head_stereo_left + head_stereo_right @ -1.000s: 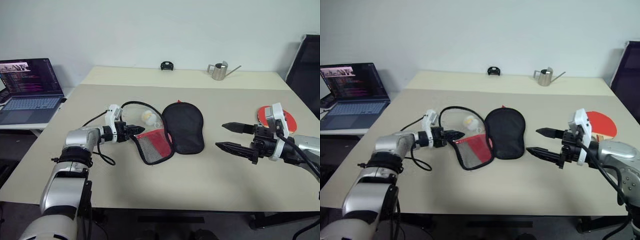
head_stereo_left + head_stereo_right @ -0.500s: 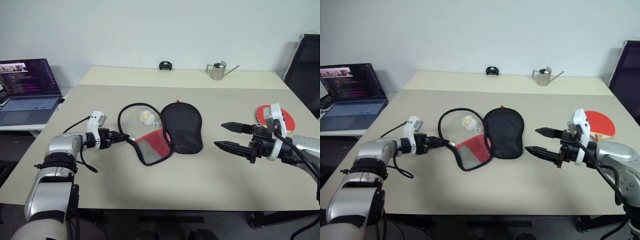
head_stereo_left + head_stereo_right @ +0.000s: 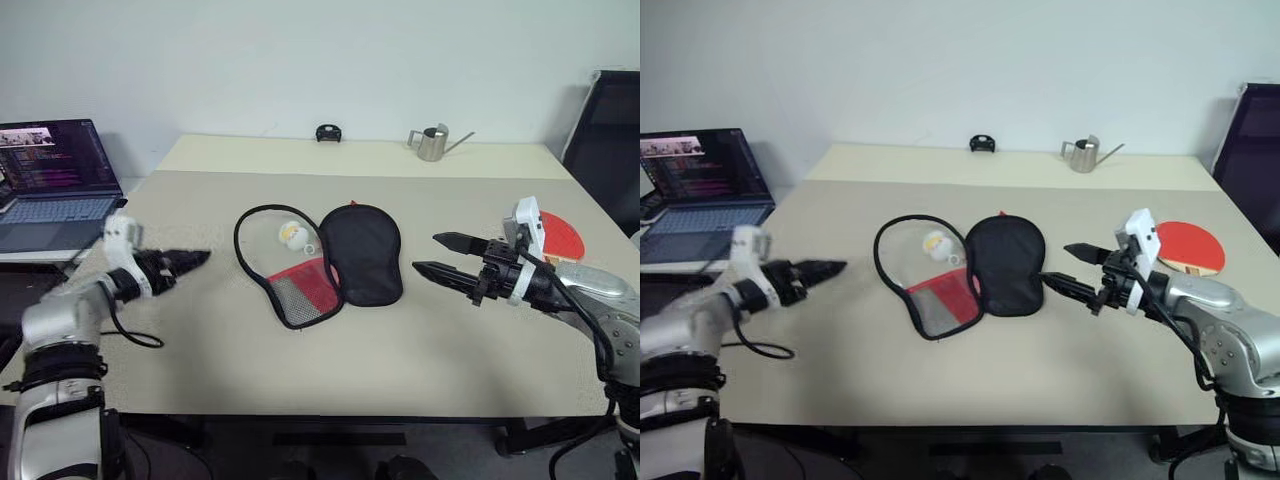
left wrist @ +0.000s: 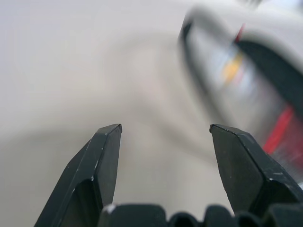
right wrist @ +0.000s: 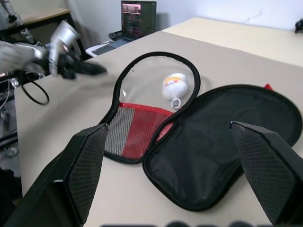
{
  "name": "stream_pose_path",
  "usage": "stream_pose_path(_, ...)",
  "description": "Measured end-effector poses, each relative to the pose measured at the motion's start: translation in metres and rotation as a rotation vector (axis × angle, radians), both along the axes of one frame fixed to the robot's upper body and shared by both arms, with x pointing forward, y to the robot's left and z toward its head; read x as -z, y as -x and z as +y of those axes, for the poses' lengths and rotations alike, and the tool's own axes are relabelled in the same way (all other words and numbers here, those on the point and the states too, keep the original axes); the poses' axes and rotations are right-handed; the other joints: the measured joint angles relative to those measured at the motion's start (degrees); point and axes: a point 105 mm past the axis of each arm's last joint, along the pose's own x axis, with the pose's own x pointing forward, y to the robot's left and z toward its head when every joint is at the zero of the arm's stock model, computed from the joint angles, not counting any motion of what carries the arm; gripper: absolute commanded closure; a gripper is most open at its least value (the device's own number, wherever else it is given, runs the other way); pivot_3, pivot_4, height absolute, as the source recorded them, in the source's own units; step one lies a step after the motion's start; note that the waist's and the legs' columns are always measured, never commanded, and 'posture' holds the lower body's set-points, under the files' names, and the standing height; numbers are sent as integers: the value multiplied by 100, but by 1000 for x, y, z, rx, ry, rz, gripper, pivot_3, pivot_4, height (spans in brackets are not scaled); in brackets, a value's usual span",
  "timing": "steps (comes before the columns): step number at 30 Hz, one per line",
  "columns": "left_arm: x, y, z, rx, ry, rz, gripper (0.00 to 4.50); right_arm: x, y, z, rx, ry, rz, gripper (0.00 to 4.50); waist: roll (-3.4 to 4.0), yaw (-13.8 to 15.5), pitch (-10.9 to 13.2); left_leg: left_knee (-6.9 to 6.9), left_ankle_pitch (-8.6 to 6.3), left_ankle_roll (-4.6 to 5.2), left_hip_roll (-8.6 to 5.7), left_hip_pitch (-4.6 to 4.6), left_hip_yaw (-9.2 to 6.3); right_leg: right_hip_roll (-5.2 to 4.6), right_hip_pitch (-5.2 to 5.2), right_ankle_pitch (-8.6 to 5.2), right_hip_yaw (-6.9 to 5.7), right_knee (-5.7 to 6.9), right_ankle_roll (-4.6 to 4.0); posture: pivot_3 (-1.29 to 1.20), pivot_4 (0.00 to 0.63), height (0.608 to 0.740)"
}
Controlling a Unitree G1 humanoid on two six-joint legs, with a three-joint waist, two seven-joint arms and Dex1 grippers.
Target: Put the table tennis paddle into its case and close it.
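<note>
The soft fabric case (image 3: 325, 262) lay unzipped and flat mid-tabletop (image 3: 300, 360), mesh pocket showing. The red-rubber paddle (image 3: 1188, 246) rested far right. Left gripper (image 3: 190, 260) and right gripper (image 3: 435, 256) fingers were spread, empty.

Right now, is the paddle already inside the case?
No, the paddle lies on the table beside the right gripper, apart from the open case.

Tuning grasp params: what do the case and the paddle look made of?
Case: soft matte black fabric, it seems, lying limp and open; one flap is red with black mesh, zipper-like edging. Paddle: smooth red rubber face, probably, and a light handle that looks wooden.
</note>
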Motion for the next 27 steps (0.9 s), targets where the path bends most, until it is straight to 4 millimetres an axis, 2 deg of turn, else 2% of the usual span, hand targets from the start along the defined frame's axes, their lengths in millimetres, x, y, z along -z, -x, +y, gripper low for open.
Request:
stream_pose_path(2,-13,5,-6,34,4,-39,1276,3,-5,5,-1,-8,34,0,0,5,0,6,0,0,0,2,0,0,3,0,0,4,-1,0,150,740)
stream_pose_path(8,-31,12,-34,130,21,-80,1276,25,-36,12,93,-4,159,0,0,-7,0,9,1,0,0,3,-1,2,3,4,-2,8,-7,0,150,740)
stream_pose_path(13,-26,15,-64,231,28,-65,1276,52,-62,18,208,59,226,0,0,-24,0,10,2,-3,0,2,2,4,0,4,0,7,-7,0,150,740)
stream_pose_path(17,-24,21,-77,306,40,-51,1276,72,-76,16,276,100,255,0,0,-56,0,9,2,-3,0,0,4,6,-2,4,2,6,-7,0,150,740)
stream_pose_path(23,-29,33,-95,466,72,-54,1276,88,-91,22,318,127,282,0,1,-99,0,9,2,-3,1,3,5,9,-2,4,4,8,-7,0,150,740)
stream_pose_path(27,-37,41,-102,560,52,-70,1276,97,-94,34,292,131,314,0,3,-105,1,9,2,-4,2,3,6,11,-3,4,5,8,-7,0,150,740)
